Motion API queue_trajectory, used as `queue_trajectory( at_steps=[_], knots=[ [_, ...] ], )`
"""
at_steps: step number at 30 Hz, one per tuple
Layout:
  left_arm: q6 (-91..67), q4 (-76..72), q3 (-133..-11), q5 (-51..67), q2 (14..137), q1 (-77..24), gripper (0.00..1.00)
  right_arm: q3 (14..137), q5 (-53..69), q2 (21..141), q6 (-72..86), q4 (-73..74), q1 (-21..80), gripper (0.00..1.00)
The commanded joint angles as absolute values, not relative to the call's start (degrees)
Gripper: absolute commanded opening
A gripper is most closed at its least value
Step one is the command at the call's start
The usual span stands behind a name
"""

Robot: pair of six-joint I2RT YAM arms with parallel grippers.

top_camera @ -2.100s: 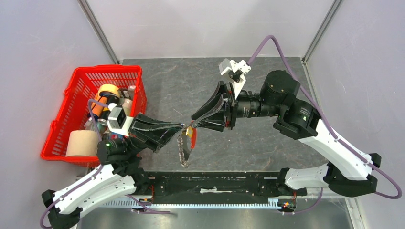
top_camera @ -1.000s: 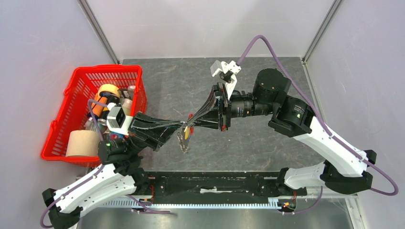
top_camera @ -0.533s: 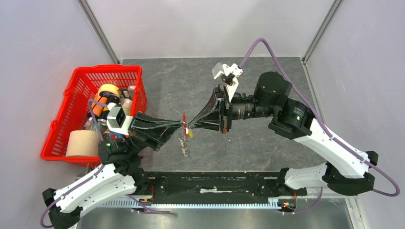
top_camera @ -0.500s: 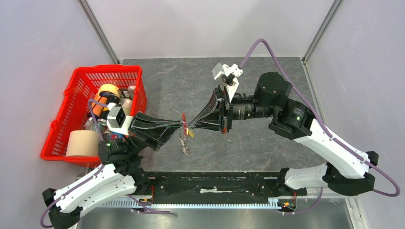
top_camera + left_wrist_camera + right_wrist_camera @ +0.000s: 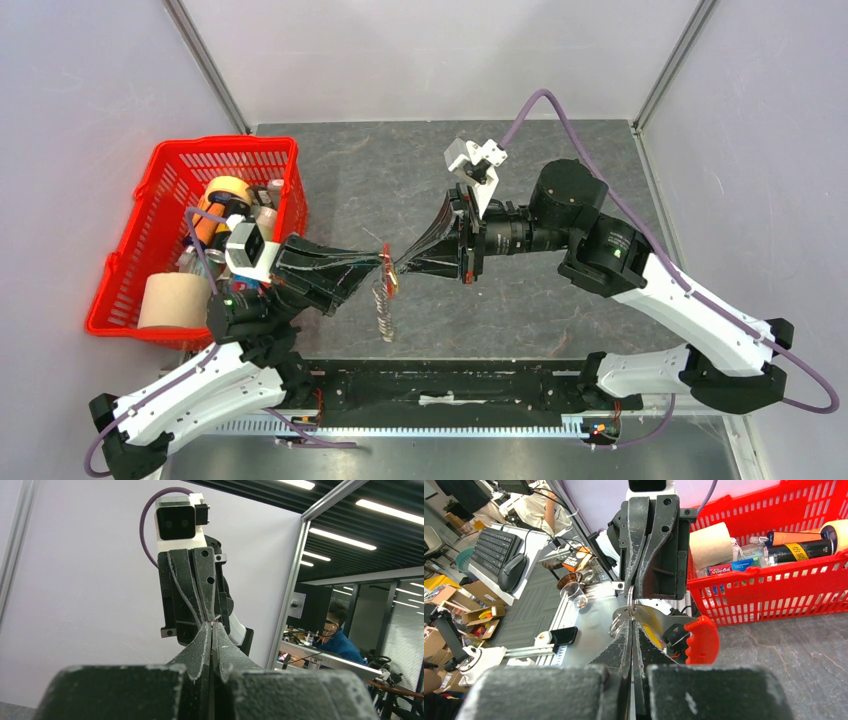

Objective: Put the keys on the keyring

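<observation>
**Threading step: two grippers meet tip to tip at the keyring**
The left gripper [image 5: 381,262] is clamped on the red keyring [image 5: 701,640], with the silvery keys [image 5: 384,310] dangling in the air over the near edge of the bench [image 5: 400,170], about midway along. The right gripper [image 5: 402,268] is pinched fully closed against the bunch, though I cannot tell on which piece. The next move likely calls for sliding a key finely along the loop.

The keyring [image 5: 386,263] hangs between left claw [image 5: 377,265] and right claw [image 5: 401,268], basket [image 5: 225,146] leftward.

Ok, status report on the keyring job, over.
Left gripper and right gripper shut, tips meeting mid-air. Left pinches keyring, keys dangling; right's grip unclear. Basket off left, no obstruction.
</observation>
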State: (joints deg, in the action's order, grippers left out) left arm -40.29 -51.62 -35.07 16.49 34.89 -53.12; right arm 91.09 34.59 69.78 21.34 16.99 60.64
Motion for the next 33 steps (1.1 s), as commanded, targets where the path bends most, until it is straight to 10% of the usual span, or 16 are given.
queue_trajectory(
  at_steps=[1, 15, 22, 33],
  knots=[
    [-40.69, -54.76, -37.22, 15.34, 35.16, -53.15, 0.02, 89.96, 34.54, 68.46, 22.48, 13.03, 61.08, 0.00],
    [-40.91, -55.43, -37.15, 15.31, 35.02, -53.17, 0.02, 89.37, 33.97, 67.95, 22.31, 13.07, 61.08, 0.01],
    [-41.30, -55.90, -37.14, 15.54, 35.29, -53.16, 0.02, 89.47, 32.67, 67.36, 21.36, 14.20, 61.08, 0.32],
    [-41.88, -56.68, -37.03, 15.78, 35.54, -53.17, 0.02, 90.71, 31.41, 67.29, 20.29, 14.25, 61.06, 0.41]
  ],
)
